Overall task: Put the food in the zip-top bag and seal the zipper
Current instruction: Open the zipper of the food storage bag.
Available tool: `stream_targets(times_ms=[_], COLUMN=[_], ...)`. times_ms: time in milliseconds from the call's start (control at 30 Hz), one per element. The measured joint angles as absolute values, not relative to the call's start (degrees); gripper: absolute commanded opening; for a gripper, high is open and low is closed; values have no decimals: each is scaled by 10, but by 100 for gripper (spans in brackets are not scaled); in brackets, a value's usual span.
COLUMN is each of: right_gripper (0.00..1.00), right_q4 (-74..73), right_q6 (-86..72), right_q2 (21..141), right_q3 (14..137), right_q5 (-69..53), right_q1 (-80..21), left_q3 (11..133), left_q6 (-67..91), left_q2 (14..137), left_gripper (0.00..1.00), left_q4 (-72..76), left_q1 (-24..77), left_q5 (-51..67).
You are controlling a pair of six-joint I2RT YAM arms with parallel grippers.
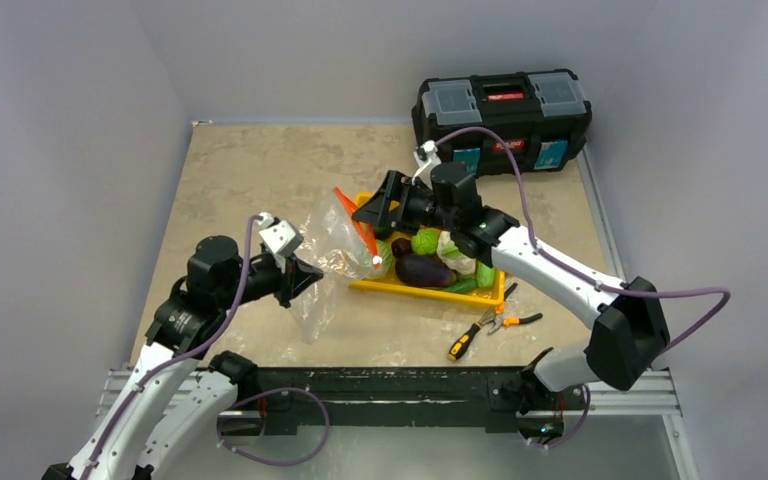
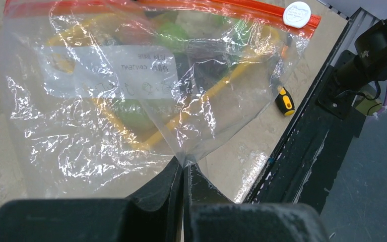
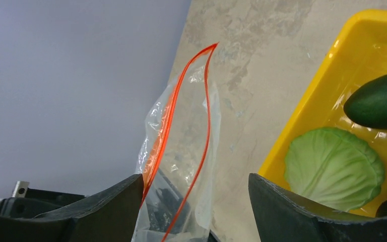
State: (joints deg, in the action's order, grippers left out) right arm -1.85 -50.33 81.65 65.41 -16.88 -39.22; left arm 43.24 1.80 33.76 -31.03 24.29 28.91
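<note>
The clear zip-top bag (image 1: 328, 258) stands between my grippers, left of the tray. My left gripper (image 1: 305, 278) is shut on the bag's lower edge (image 2: 184, 162). The red-orange zipper (image 1: 355, 226) runs along the bag's mouth, with a white slider (image 2: 297, 13) at one end. My right gripper (image 1: 372, 212) is open, and the slightly parted mouth (image 3: 181, 126) lies between its fingers (image 3: 111, 201), against the left one. The food lies in the yellow tray (image 1: 392, 288): green cabbage (image 1: 425, 240), purple eggplant (image 1: 422, 268), white-green cauliflower (image 1: 455, 252). Cabbage (image 3: 332, 166) and a dark green piece (image 3: 378, 101) show in the right wrist view.
A black toolbox (image 1: 505, 105) stands at the far right of the table. Orange-handled pliers (image 1: 505, 320) and a yellow-black screwdriver (image 1: 463, 343) lie in front of the tray. The black mounting rail (image 1: 390, 385) runs along the near edge.
</note>
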Motion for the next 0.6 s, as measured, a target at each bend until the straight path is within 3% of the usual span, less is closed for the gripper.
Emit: stream_targets(times_ms=[167, 367, 600], right_gripper=[77, 88, 81], right_q4=[-3, -4, -20], right_q6=[-506, -494, -491], right_q2=[817, 810, 763], right_q3=[621, 618, 616], right_q5=[-176, -172, -151], right_q1=[-398, -397, -379], left_q3=[432, 432, 432], left_q6=[18, 18, 4], left_q2=[338, 343, 347], left_gripper=[0, 0, 0], left_q4=[-312, -313, -314], left_q1=[246, 252, 262], left_q5=[288, 287, 284])
